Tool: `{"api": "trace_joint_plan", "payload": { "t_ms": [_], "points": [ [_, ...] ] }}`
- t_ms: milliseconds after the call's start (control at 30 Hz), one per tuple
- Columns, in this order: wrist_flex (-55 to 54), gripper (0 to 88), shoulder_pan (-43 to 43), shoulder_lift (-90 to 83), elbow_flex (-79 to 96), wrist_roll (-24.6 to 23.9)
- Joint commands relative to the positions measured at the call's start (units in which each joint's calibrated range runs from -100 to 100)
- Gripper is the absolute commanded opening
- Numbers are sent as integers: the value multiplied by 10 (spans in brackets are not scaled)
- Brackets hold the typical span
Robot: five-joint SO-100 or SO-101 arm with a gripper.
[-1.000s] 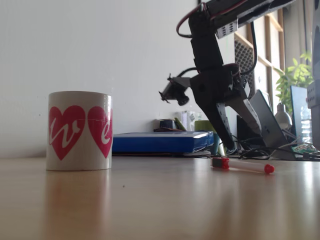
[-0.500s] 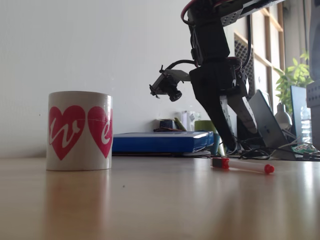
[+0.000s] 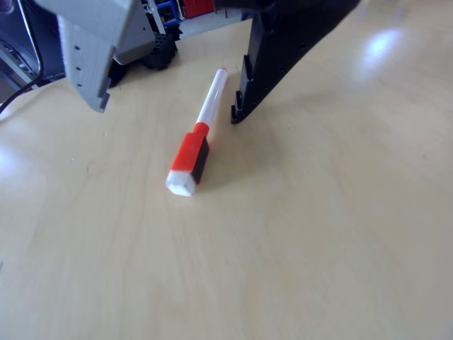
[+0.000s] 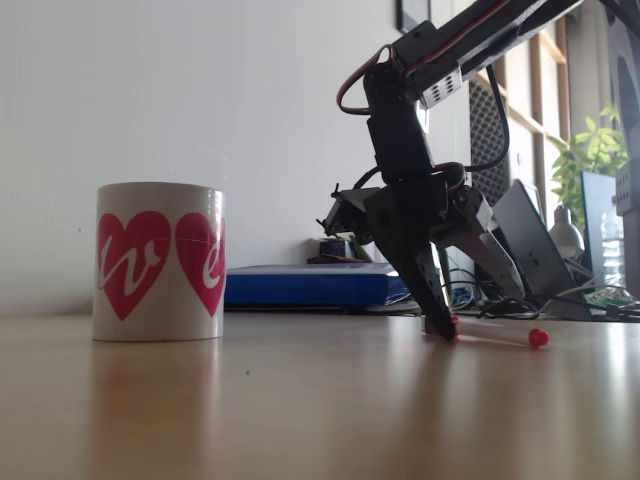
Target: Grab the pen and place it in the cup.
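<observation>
Pen: slim white barrel, thicker orange-red cap section with a black side, white end tip; lying flat on the pale wood table.

Gripper spread wide and empty, grey finger and black finger straddling the barrel, apart from it. In the fixed view the pen lies well right of the cup, a white mug with pink hearts; the black fingertip sits at the cap end.
</observation>
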Motion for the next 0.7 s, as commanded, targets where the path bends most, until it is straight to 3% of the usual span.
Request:
{"api": "trace_joint_plan", "payload": {
  "t_ms": [0,300,500,667],
  "points": [
    [-35,405,2,8,21,-4],
    [-37,394,-7,16,27,-4],
    [-52,248,-5,17,31,2],
    [-50,230,-5,18,29,3]
  ]
}}
